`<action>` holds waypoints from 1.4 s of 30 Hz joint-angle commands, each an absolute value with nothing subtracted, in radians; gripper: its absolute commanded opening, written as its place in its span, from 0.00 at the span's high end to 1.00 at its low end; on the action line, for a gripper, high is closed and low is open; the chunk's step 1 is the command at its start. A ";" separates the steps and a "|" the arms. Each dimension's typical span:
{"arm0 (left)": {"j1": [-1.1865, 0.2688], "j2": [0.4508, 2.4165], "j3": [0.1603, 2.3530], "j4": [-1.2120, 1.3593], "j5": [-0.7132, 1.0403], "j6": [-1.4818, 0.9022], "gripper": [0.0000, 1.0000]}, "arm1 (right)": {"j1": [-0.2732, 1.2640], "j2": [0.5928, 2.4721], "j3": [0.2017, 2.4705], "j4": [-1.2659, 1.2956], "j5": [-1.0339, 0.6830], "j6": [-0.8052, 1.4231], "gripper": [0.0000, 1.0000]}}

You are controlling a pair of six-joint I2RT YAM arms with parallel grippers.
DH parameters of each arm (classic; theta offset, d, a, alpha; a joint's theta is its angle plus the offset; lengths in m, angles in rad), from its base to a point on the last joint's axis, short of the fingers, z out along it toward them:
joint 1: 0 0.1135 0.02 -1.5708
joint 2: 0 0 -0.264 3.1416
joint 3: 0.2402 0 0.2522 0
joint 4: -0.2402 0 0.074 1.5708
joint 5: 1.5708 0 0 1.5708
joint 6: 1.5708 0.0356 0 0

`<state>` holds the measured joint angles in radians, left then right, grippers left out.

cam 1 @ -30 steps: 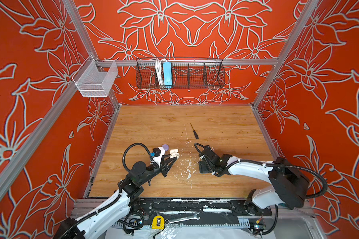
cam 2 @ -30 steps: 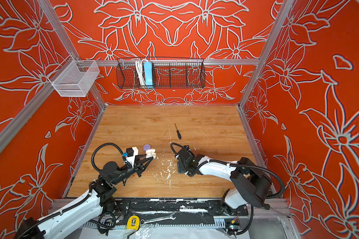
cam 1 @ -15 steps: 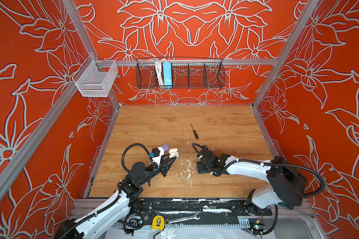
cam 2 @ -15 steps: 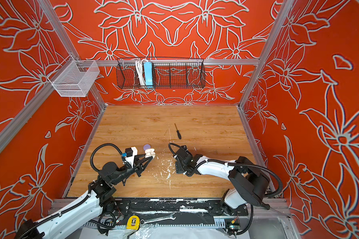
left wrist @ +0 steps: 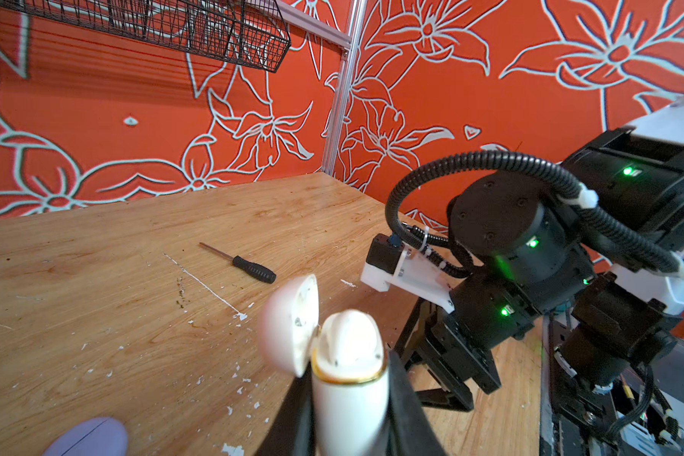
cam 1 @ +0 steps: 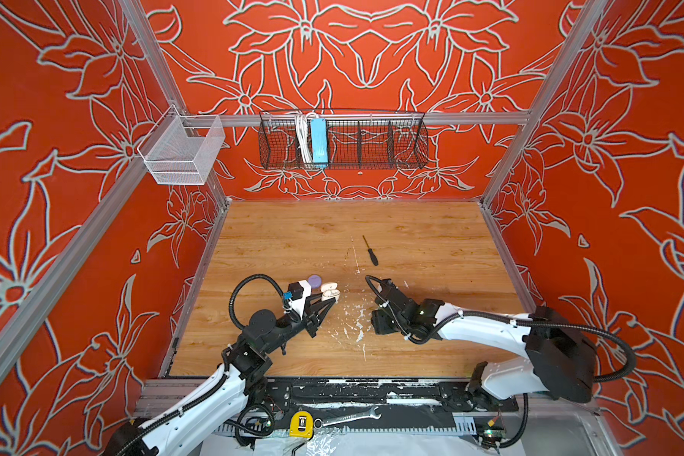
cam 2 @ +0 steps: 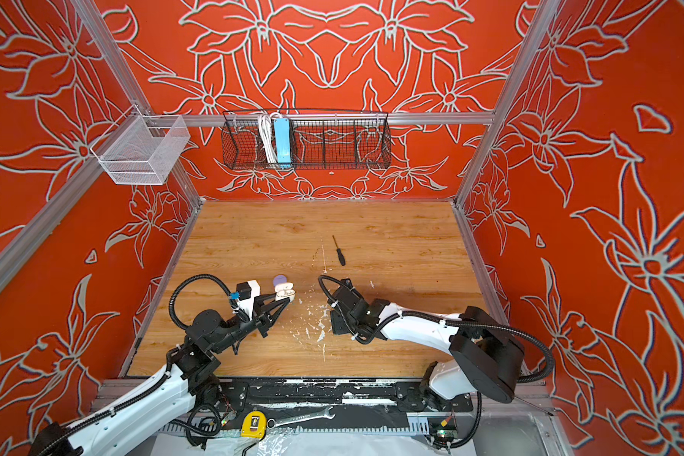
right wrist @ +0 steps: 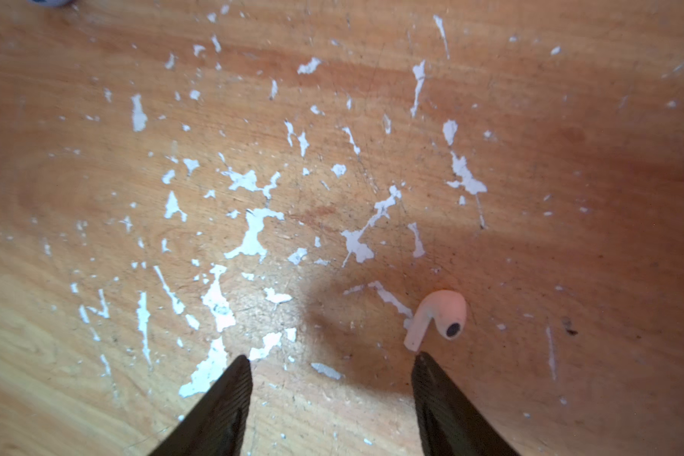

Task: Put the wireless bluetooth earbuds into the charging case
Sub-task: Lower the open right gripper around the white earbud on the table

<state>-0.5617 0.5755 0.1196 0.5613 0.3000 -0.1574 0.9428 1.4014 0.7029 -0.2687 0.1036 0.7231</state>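
My left gripper [left wrist: 350,367] is shut on a cream-white charging case [left wrist: 348,398], held upright with its lid [left wrist: 289,323] swung open; both top views show it [cam 1: 329,293] [cam 2: 285,294]. A rounded white top rises above the case's gold rim; I cannot tell whether it is an earbud. One cream-white earbud [right wrist: 437,316] lies on the wooden table among white flecks. My right gripper [right wrist: 331,357] hovers open over the table, and one fingertip [right wrist: 421,361] is almost touching the earbud's stem. In both top views the right wrist [cam 1: 395,312] hides its fingers and the earbud.
A closed lavender case [cam 1: 314,281] [left wrist: 87,436] lies just beyond the left gripper. A black screwdriver [cam 1: 371,252] lies farther back. White paint-like flecks [cam 1: 352,316] dot the table between the arms. A tape measure [cam 1: 301,424] and a wrench [cam 1: 348,416] rest on the front rail.
The right arm has edged slightly to the left, towards the middle of the table. The left arm and the case it holds have not moved.
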 commanded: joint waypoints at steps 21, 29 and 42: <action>-0.557 0.563 0.118 0.575 0.296 -0.155 1.00 | 0.949 1.463 0.804 -0.450 0.328 0.815 0.33; -0.557 0.573 0.120 0.584 0.308 -0.159 1.00 | 0.946 1.565 0.867 -0.482 0.346 0.821 0.36; -0.557 0.570 0.118 0.581 0.302 -0.155 1.00 | 0.943 1.648 0.901 -0.496 0.341 0.811 0.41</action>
<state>-0.5617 0.5751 0.1196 0.5613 0.2974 -0.1574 0.9443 1.6428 0.8894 -0.4679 0.3161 0.7937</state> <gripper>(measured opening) 0.244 0.590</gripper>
